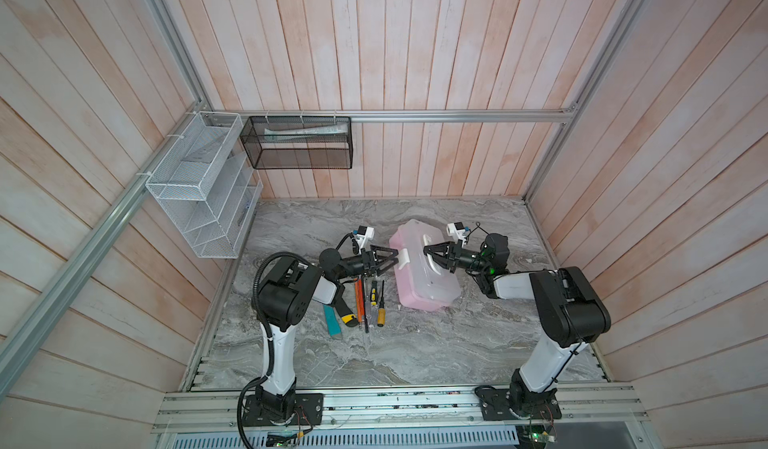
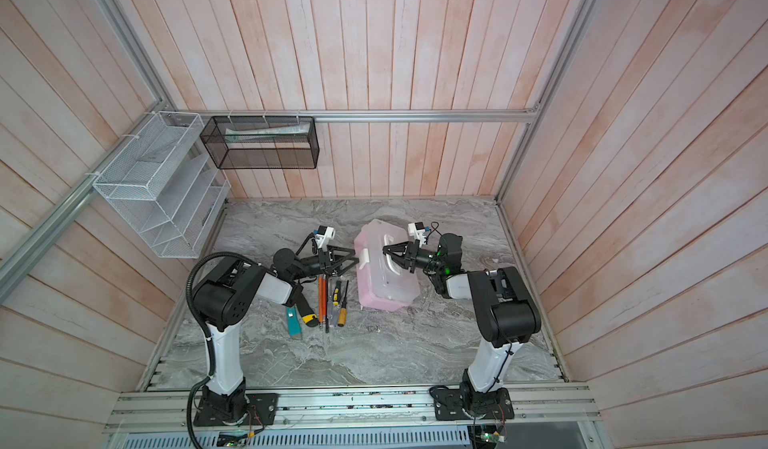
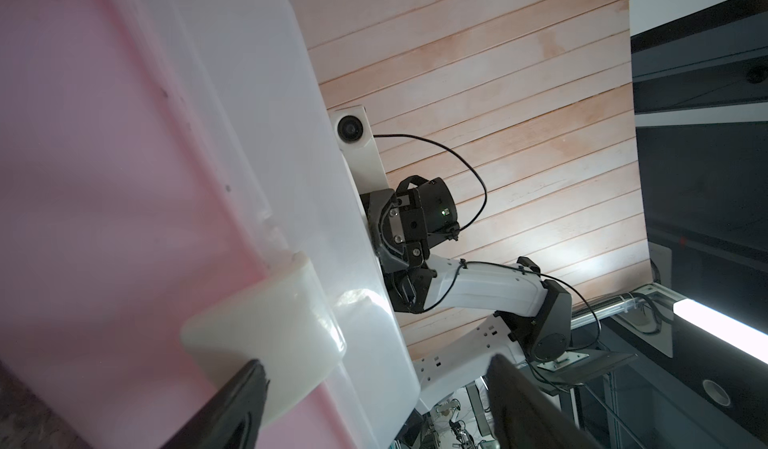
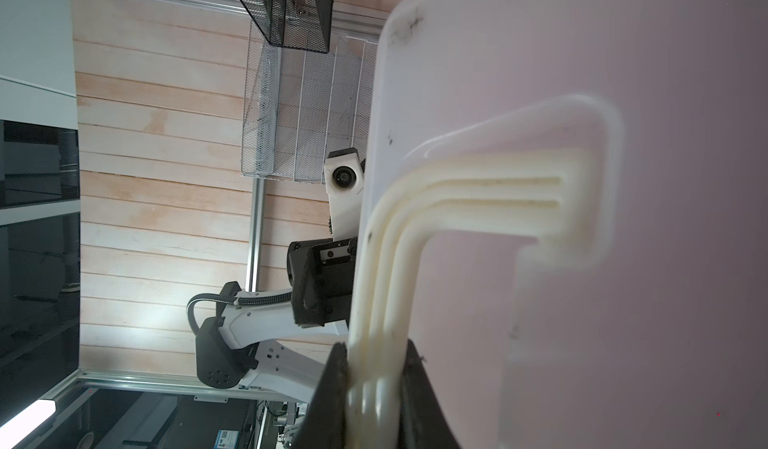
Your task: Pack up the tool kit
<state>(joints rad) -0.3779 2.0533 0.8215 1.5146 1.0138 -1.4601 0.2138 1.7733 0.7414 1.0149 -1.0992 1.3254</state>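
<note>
- The grey marble table [image 1: 415, 355] is seen filling the lower middle of both top views, walled in by pale planks.
- A white mesh basket [image 1: 195, 189] is hung at the left of the frame. A black mesh basket [image 1: 299, 143] is fixed just beside it on the back wall.
- The pale pink case [image 1: 417, 299] is found on the table just right of centre, set askew, with its frosted lid [image 1: 440, 284] laid over it.
- A row of tools [image 1: 365, 305] is laid out just left of the case, partly under the left arm. 1 teal knife [image 1: 332, 320], 1 yellow-and-black knife [image 1: 348, 317] and several screwdrivers [image 1: 380, 316] can be made out.
- The left gripper [image 3: 376, 361] is placed at the case's left side, fingers wide apart. In the left wrist view 1 finger [image 3: 245, 388] is seen touching the latch, and the other is seen clear beyond the lid's edge.
- The right gripper [image 4: 374, 368] is placed over the lid from the right, and its fingers are clamped on the white handle [image 4: 457, 201].
- The white latch [image 3: 266, 326] is seen at the seam between lid and base. Whether it is fastened cannot be told.
</note>
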